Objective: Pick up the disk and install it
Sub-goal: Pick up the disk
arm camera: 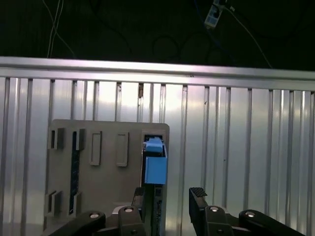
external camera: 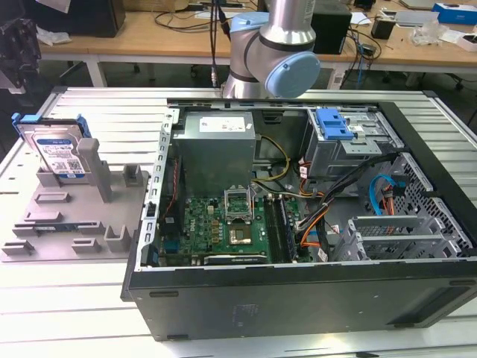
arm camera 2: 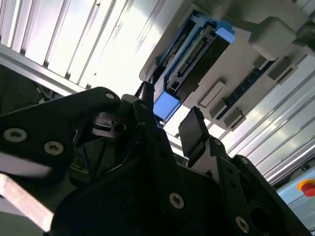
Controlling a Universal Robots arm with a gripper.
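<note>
disk (external camera: 58,149): upright on edge in the grey holder block (external camera: 74,224), at the exterior view's left. Silver body, white-and-blue label facing outward, blue frame along the rim.
disk in both wrist views: seen edge-on (arm camera: 155,167), seated in a slot at one side of the holder block (arm camera: 106,167).
gripper (arm camera: 168,192): fingers (arm camera: 197,196) spread wide, nothing clamped between the pads. Apart from the disk, with the blue frame edge visible through the gap.
gripper, second wrist view (arm camera 2: 170,105): same wide stance, disk (arm camera 2: 194,54) beyond the fingertips.
arm (external camera: 279,45): grey and pale blue joint at the far side of the computer case (external camera: 298,298).
computer case: lying open, just beside the holder block on the exterior view's right. Motherboard, cables and drive cage exposed.
blue clip (external camera: 333,123): on the drive cage inside the case, well apart from the disk.
table (external camera: 97,112): slotted aluminium, bearing holder block and case.
</note>
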